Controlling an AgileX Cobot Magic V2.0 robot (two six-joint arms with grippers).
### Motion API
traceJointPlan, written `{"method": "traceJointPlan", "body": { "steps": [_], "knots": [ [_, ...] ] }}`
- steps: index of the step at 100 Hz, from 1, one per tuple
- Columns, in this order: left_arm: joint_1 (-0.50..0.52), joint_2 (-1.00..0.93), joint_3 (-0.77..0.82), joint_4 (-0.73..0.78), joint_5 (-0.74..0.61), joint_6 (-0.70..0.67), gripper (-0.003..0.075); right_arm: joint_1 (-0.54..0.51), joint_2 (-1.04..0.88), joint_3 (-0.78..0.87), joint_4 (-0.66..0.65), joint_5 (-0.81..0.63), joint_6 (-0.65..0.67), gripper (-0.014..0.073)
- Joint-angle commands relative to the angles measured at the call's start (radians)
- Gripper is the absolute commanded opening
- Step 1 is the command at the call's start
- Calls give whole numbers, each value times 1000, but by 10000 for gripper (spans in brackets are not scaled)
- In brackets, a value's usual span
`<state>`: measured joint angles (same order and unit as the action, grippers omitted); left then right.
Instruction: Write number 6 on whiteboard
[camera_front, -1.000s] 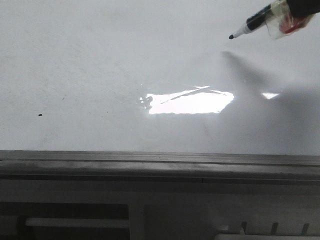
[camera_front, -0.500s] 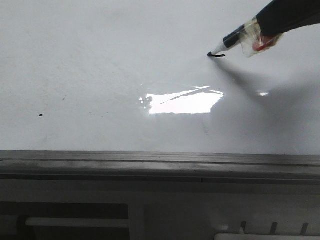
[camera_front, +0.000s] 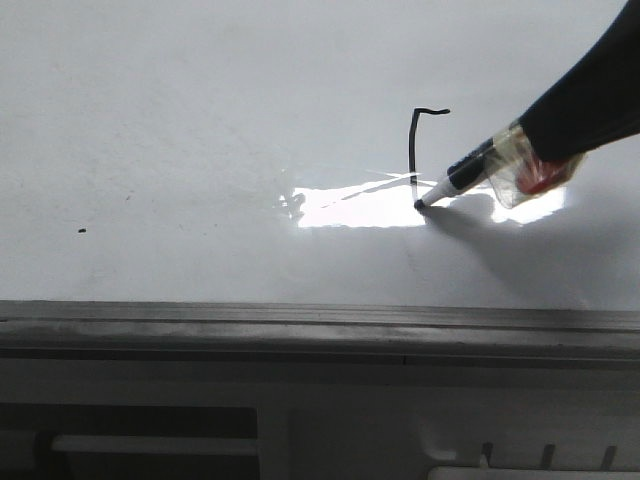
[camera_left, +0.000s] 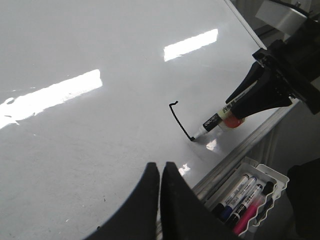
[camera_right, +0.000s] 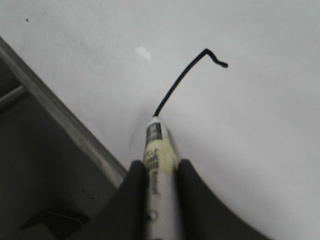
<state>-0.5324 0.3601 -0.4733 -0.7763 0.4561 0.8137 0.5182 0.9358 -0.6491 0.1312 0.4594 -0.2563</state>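
The right tool (camera_right: 161, 172) is clamped on a black-and-white whiteboard marker with a pale label (camera_front: 462, 180), tip touching the large glossy white whiteboard (camera_front: 200, 120) at the lower end of the stroke. The number 6 (camera_front: 414, 150), a thin black marker line, is only part drawn: a short hooked top and a downward stroke, sitting right of the board's middle and ending at the edge of the bright glare patch (camera_front: 350, 207); the rounded lower loop is not yet made. The left tool (camera_left: 160, 200) hangs above the board, apart from the writing, its fingers pressed together on nothing. Risks, as judged: the loop calls for a tight curve back to the stroke, and uneven tip pressure may leave gaps or a skid on the glossy surface. The grey metal edge rail (camera_front: 300, 325) lies near below (room for the loop looks adequate but not generous). A loop left unclosed would read as a hook, not a 6.
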Motion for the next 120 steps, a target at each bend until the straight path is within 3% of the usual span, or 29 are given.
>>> {"method": "traceJointPlan", "body": {
  "steps": [1,19,46,91,120],
  "knots": [
    [0,5,-27,-33,-46,-11,-19,-19,0,-13,-74,65,26,-50],
    [0,5,-27,-33,-46,-11,-19,-57,-60,-13,-177,55,123,-50],
    [0,5,-27,-33,-46,-11,-19,-55,-69,-13,-141,-42,123,-50],
    [0,5,-27,-33,-44,-11,-19,6,37,-14,-113,-110,123,-50],
    [0,12,-27,-37,-28,-11,0,124,-144,-150,-110,-112,123,-50]
  ]
}}
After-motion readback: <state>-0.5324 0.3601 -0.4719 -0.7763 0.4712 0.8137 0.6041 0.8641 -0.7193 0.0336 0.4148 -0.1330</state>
